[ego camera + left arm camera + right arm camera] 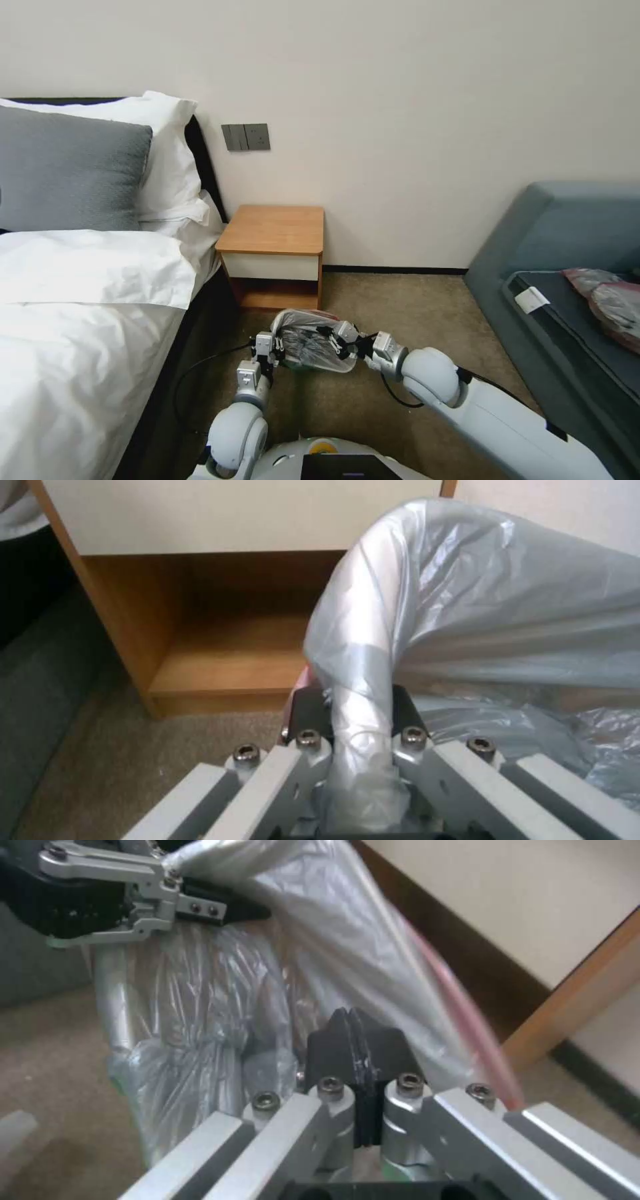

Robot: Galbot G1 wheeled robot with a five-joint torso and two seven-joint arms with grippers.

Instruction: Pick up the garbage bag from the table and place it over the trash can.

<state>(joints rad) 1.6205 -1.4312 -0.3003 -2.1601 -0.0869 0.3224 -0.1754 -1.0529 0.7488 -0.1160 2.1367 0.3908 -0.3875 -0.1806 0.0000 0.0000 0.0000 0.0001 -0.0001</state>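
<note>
Nearest the robot, low in the head view, both arms reach forward over the carpet (413, 313) and meet at the garbage bag (310, 343), which is stretched between them just in front of the table (275, 230).

The left gripper (275, 347) sits at the bag's left edge. In the left wrist view its fingers (310, 715) are drawn in close on the film-covered rim of the trash can (360, 690), which passes between them and arches up and away toward the right. A sliver of the bag's pink-red rim shows just beside the left finger.

The right gripper (340, 337) is at the bag's right edge, opposite the left one. In the right wrist view its two dark pads (353, 1050) are pressed flat together with the film nipped between them; the silvery plastic spreads out ahead of the pads, and the pink-red rim (460, 1005) runs alongside them as a taut line. The left gripper (200, 910) shows farther off across the bag, clamped on the other side.

So the bag lies over and inside the trash can between the two grippers, off the floor. A trace of pale green shows under the film at its lower left, too little to tell what it is.

Beyond the bag stands the table, against the wall, its top bare and its low shelf (233, 665) just behind the left gripper. A bed (80, 300) lies to the left, a grey sofa (567, 267) to the right.
</note>
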